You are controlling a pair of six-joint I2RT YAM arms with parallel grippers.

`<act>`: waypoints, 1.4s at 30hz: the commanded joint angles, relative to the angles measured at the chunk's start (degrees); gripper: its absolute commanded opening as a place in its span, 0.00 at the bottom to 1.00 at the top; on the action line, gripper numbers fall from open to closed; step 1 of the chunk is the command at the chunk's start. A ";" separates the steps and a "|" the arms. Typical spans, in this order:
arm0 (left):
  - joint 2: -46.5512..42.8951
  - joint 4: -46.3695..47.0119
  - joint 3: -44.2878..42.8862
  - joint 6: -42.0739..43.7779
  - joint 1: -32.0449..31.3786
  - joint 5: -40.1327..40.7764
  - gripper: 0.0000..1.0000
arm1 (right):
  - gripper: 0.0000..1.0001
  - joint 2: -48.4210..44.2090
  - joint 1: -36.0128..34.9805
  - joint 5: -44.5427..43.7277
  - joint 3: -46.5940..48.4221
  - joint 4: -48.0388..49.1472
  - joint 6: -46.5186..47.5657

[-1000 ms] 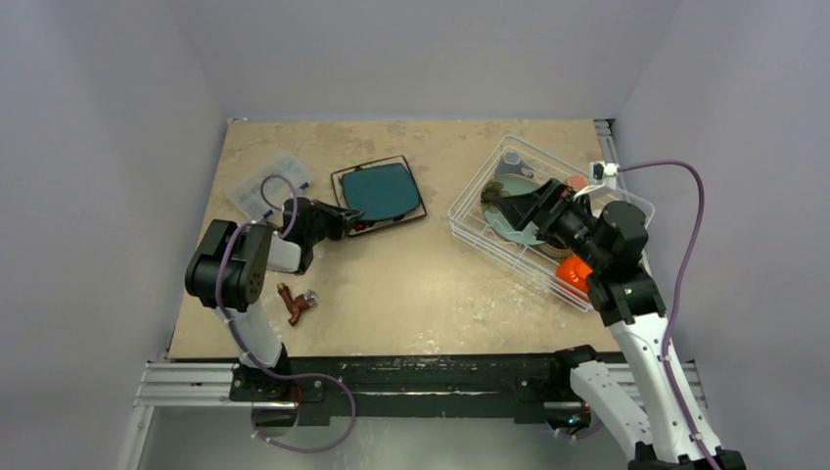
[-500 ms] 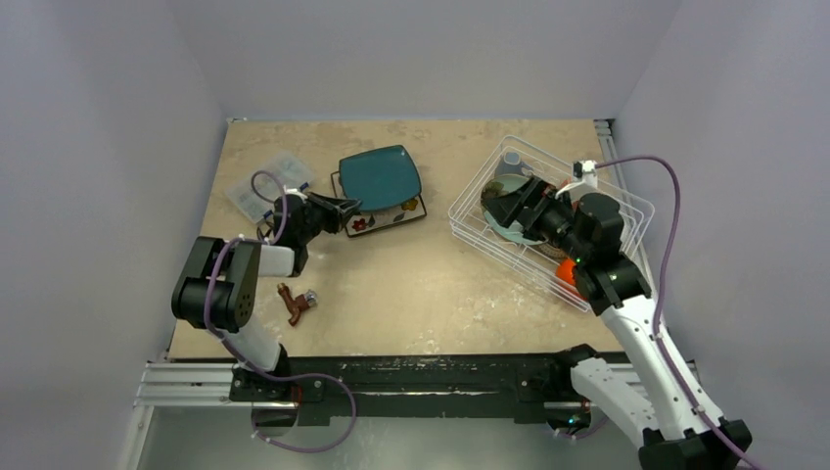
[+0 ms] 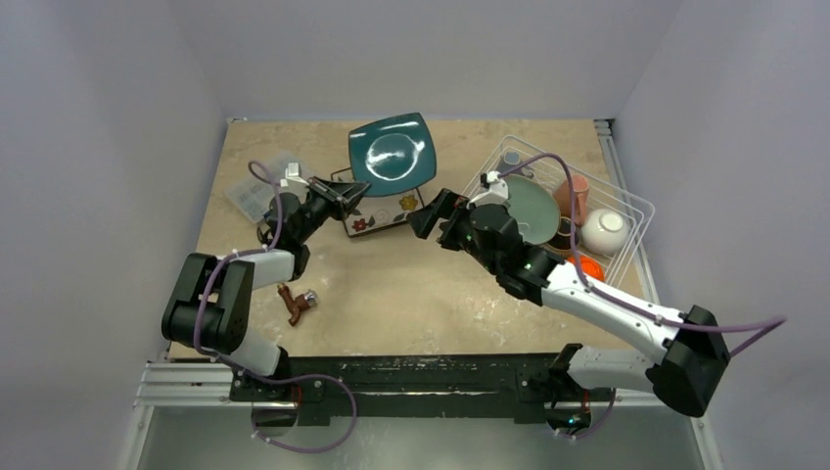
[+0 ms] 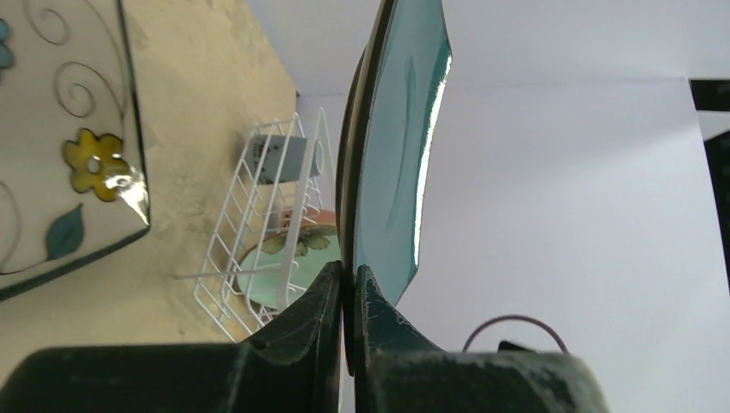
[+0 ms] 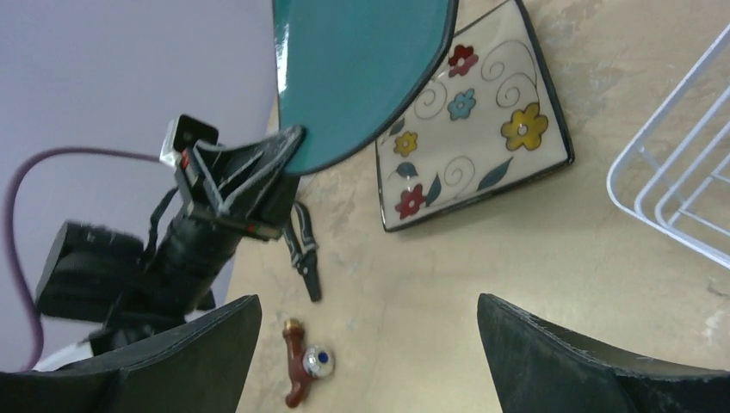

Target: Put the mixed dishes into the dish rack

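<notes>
My left gripper point(image 3: 349, 192) is shut on the rim of a dark teal plate point(image 3: 393, 153) and holds it tilted up in the air; in the left wrist view the plate point(image 4: 392, 146) stands edge-on between the closed jaws of the gripper point(image 4: 348, 288). Below it the square flower-patterned plate point(image 3: 384, 219) lies on the table. My right gripper point(image 3: 434, 220) is open and empty, just right of that plate point(image 5: 469, 129). The dish rack point(image 3: 631, 201) at the right holds a pale green plate point(image 3: 533, 208), a pink mug point(image 3: 576, 196), a white bowl point(image 3: 604, 232), an orange bowl point(image 3: 587, 264) and a pale blue mug point(image 3: 511, 159).
A clear plastic compartment box point(image 3: 262, 186) lies at the far left behind my left arm. A small reddish-brown tap fitting point(image 3: 296, 302) sits near the front left. Black-handled pliers point(image 5: 306, 254) lie beside the left gripper. Walls close in on three sides.
The left gripper has lifted the teal plate off the flower plate, almost straight up. The right arm has swung out of the rack leftward to the middle of the table.
</notes>
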State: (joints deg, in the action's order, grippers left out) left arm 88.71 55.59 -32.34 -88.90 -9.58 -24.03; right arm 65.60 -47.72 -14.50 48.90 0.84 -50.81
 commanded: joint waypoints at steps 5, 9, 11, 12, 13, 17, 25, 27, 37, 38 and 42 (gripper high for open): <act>-2.93 18.84 -2.44 -2.95 -2.70 -2.83 0.00 | 0.97 5.61 -1.23 -17.29 4.90 14.59 -6.77; -2.37 21.33 -2.73 -4.85 -3.73 -3.01 0.00 | 0.95 6.99 -0.46 -20.35 5.14 16.55 -7.36; -3.17 20.96 -2.73 -4.67 -4.26 -3.04 0.00 | 0.93 7.73 0.05 -21.11 5.16 17.70 -7.21; -3.74 20.70 -2.76 -4.50 -4.52 -3.05 0.00 | 0.92 8.33 0.25 -21.55 5.37 17.56 -7.81; -4.09 20.36 -2.66 -4.27 -4.82 -3.06 0.00 | 0.91 8.81 0.85 -21.42 5.57 17.58 -8.46; -4.17 19.92 -2.64 -3.83 -5.91 -3.23 0.00 | 0.84 10.51 2.23 -20.47 4.71 21.78 -9.16; -3.18 19.85 -3.09 -3.67 -7.46 -4.04 0.00 | 0.63 14.19 6.10 -15.84 3.26 29.99 -9.80; -3.11 19.48 -3.15 -3.41 -7.68 -4.21 0.00 | 0.50 14.00 6.82 -14.95 1.64 33.86 -8.57; -3.52 18.33 -5.06 -1.65 -7.91 -6.38 0.02 | 0.00 13.59 9.13 -10.13 -2.88 45.31 -7.09; -3.80 17.42 -5.29 -1.20 -7.91 -6.73 0.08 | 0.00 12.87 9.34 -9.69 -3.84 47.84 -6.73; -5.46 12.76 -6.25 1.64 -8.06 -8.11 0.40 | 0.00 8.95 11.62 -8.83 -6.66 48.74 -8.69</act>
State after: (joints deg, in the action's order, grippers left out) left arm 87.46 61.54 -34.63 -89.73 -17.02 -29.41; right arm 79.85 -37.87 -25.32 44.07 40.21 -59.22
